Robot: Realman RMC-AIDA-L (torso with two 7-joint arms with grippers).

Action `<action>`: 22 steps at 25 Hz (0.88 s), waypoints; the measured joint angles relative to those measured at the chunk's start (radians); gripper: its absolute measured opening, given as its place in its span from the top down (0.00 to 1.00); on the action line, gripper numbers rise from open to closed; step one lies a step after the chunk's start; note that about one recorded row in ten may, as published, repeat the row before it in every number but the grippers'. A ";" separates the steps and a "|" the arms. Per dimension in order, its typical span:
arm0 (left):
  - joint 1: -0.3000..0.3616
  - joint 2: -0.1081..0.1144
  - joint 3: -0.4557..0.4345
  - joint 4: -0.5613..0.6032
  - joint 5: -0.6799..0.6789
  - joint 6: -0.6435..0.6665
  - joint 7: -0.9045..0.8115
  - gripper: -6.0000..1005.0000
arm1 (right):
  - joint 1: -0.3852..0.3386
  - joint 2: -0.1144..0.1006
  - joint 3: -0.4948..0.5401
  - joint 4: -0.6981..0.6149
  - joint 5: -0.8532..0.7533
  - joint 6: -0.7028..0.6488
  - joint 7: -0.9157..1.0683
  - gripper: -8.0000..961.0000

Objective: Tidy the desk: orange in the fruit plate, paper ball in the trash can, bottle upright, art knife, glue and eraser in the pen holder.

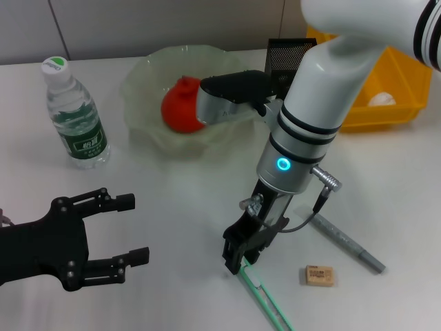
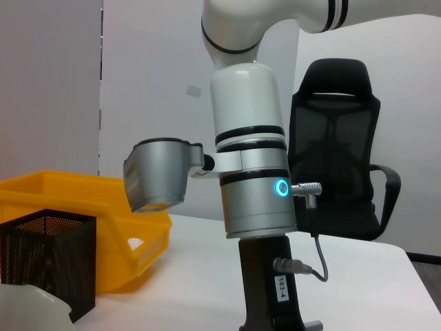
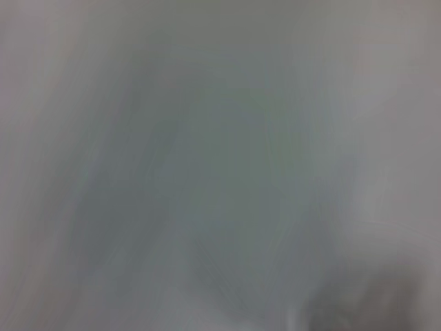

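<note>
Black right gripper (image 1: 239, 261) lowered onto the white desk (image 1: 172, 207), fingers part open around the far end of a green-and-white art knife (image 1: 265, 298), beige eraser (image 1: 319, 275) just beside it, left gripper (image 1: 131, 229) spread apart, holding nothing, well apart at the desk's left.

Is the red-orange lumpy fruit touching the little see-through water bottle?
Apart. In the head view the orange sits inside the pale-green glass bowl, and the bottle stands outside it.
</note>
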 joint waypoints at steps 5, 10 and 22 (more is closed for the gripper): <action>-0.007 0.000 0.000 0.000 0.003 -0.001 0.000 0.19 | -0.001 0.000 -0.001 0.012 0.002 0.005 -0.008 0.62; -0.009 0.000 0.000 0.000 0.006 -0.003 0.001 0.19 | -0.002 0.000 0.000 0.001 0.002 0.012 -0.028 0.62; -0.009 -0.001 -0.001 0.001 0.013 -0.009 0.001 0.19 | -0.031 -0.006 0.008 -0.036 0.060 -0.002 -0.069 0.88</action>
